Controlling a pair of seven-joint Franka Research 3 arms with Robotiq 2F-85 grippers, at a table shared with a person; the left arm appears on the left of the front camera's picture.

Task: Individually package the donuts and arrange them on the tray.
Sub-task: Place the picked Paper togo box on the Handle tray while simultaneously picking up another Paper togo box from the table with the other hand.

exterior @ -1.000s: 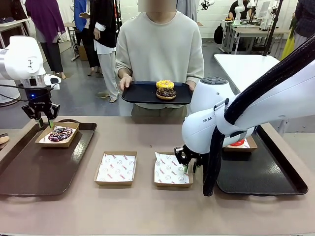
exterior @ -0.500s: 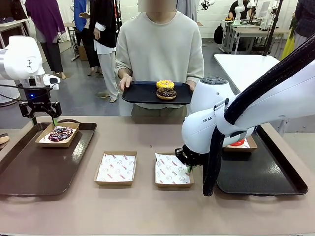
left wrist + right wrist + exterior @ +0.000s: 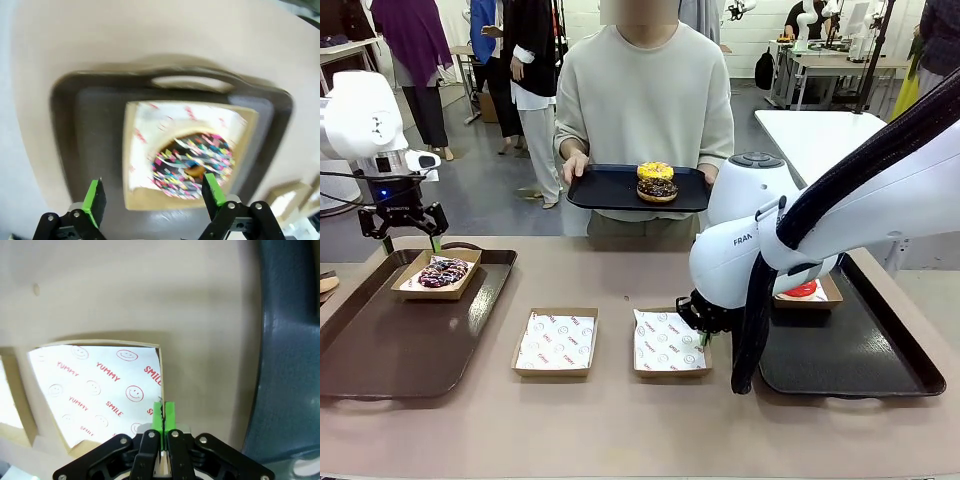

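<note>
Purple sprinkled donut (image 3: 443, 272) flat in a box (image 3: 430, 292), yellow donut (image 3: 655, 171) stacked on chocolate donut (image 3: 657, 189), red donut (image 3: 804, 290) half hidden

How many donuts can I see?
4: a purple sprinkled donut boxed on the left tray; a yellow donut atop a chocolate donut on the person's tray; a red donut on the right tray, mostly hidden behind the right arm.

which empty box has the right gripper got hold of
The empty box beside the right tray: right gripper pinches its edge; the other box sits free.
</note>
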